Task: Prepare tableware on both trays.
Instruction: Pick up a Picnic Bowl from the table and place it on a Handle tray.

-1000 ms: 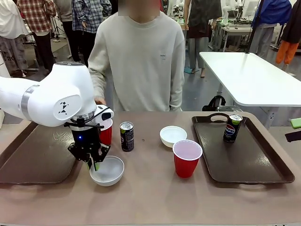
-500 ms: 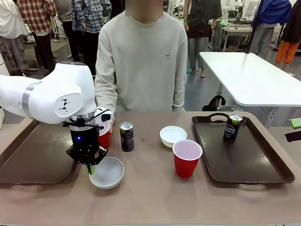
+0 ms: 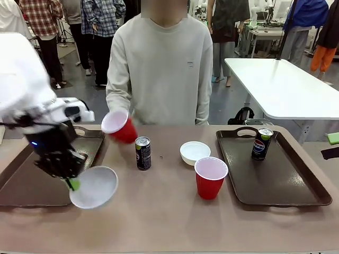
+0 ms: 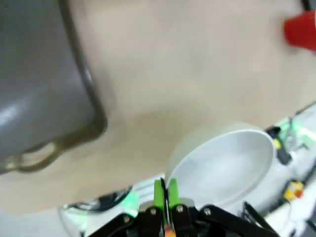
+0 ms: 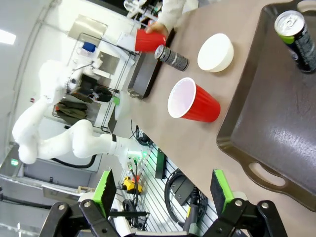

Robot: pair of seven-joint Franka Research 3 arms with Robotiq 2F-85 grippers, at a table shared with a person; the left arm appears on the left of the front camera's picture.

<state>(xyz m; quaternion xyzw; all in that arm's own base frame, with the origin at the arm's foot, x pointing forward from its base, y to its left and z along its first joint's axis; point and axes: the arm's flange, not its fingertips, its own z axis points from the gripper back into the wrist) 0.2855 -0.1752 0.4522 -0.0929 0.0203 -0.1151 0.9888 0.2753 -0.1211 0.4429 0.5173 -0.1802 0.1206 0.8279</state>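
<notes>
Room: busy lab, people milling around behind, white tables at the back, and one person standing right across my brown table (image 3: 169,222).
Left gripper (image 3: 71,183): clamped tight on the rim of a white bowl (image 3: 94,186), green pads pinched together on the edge. It's lifted and tipped, hanging at the near right corner of the left tray (image 3: 32,180).
Right gripper (image 5: 163,190): fingers spread wide, nothing in them, hovering off the near end of the right tray (image 3: 275,169).
Right tray so far: just the Pepsi can (image 3: 261,144) standing near its far edge.
Left tray so far: looks bare from what I can see.
Person: holding one red cup (image 3: 121,127) tilted in the air just past the left tray's far right corner, hand mostly hidden behind it.
Middle of the table: dark can (image 3: 142,153), second white bowl (image 3: 195,153) and the other red cup (image 3: 211,178), all upright on the tabletop between the trays.
Step right now: pretty sure I'm mid-carry, taking my bowl over to the left tray.
Next move: swing it over the rim, level it out, lower it onto the tray floor, then let go. Thin rim grip, so I'd go easy or it might slip.
After that: guessing the right side needs the other bowl and cup.
</notes>
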